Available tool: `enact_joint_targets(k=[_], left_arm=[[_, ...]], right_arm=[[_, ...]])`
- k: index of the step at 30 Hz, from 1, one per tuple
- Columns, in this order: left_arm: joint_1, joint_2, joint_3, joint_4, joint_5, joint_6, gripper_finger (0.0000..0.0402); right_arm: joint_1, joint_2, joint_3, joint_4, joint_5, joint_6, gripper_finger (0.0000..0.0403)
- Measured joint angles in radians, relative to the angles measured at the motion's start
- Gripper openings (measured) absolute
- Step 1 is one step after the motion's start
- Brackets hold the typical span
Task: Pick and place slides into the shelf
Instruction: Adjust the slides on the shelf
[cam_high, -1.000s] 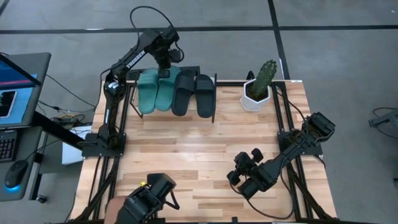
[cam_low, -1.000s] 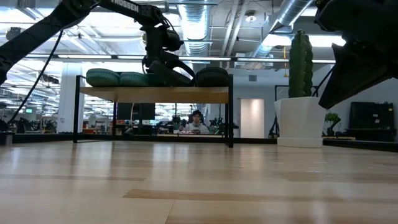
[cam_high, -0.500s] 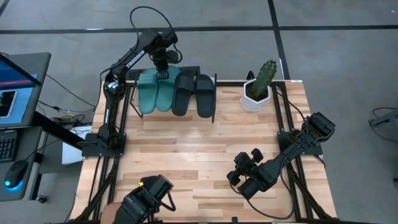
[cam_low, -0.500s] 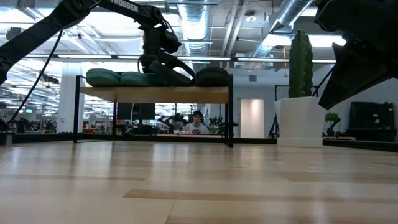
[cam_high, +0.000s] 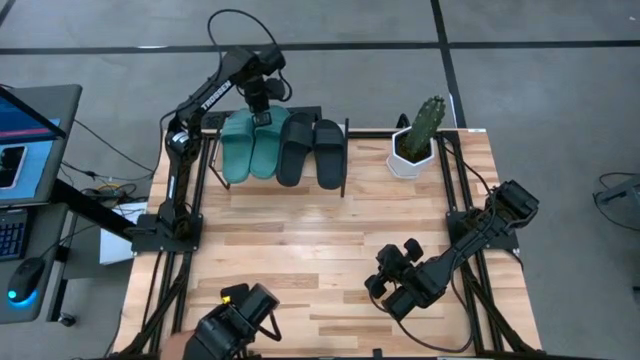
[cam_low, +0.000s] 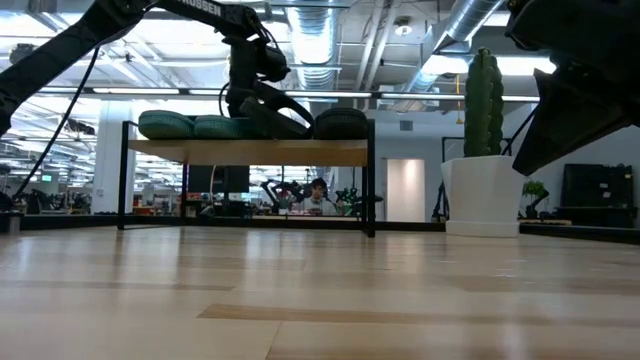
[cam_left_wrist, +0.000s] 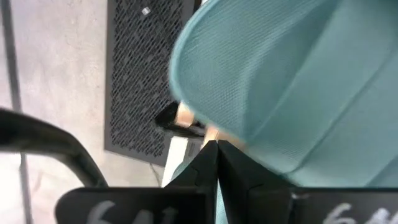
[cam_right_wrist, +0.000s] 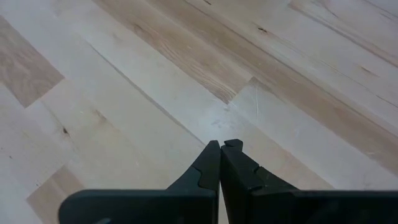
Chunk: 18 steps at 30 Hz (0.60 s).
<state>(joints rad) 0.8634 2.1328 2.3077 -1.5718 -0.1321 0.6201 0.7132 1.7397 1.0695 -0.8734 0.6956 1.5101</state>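
**Technician:** Report slide positions.

**Observer:** All four slides sit side by side on the shelf (cam_high: 345, 150), which stands at the tabletop's (cam_high: 300, 240) far edge, toward the far-left corner. The teal-green pair (cam_high: 250, 145) occupies the left half and the black pair (cam_high: 312, 148) the right half. Judgement: placement is complete or nearly so.

**Technician:** Left gripper status?

**Observer:** The left gripper (cam_high: 262, 112) hangs over the far end of the right-hand teal-green slide. In its wrist view the fingers (cam_left_wrist: 214, 163) press together with nothing between them. It carries no load. I judge this position lets it nudge or clear the slide.

**Technician:** Right gripper?

**Observer:** The right gripper (cam_high: 385, 283) waits near the tabletop's near-right corner, fingers (cam_right_wrist: 221, 165) closed together over bare wood. A potted cactus (cam_high: 415, 138) stands at the far-right corner, clear of both arms.
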Motion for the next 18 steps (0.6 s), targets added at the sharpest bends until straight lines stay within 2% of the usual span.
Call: enact_joint_targets(k=[10, 18], left_arm=[[-0.012, -0.009, 0.000, 0.001, 0.063, 0.079, 0.0000], [-0.013, -0.009, 0.000, 0.003, 0.253, 0.075, 0.0000]], right_arm=[[0.000, 0.000, 0.000, 0.011, 0.000, 0.000, 0.0000], [0.011, 0.000, 0.000, 0.023, -0.014, 0.000, 0.0000]])
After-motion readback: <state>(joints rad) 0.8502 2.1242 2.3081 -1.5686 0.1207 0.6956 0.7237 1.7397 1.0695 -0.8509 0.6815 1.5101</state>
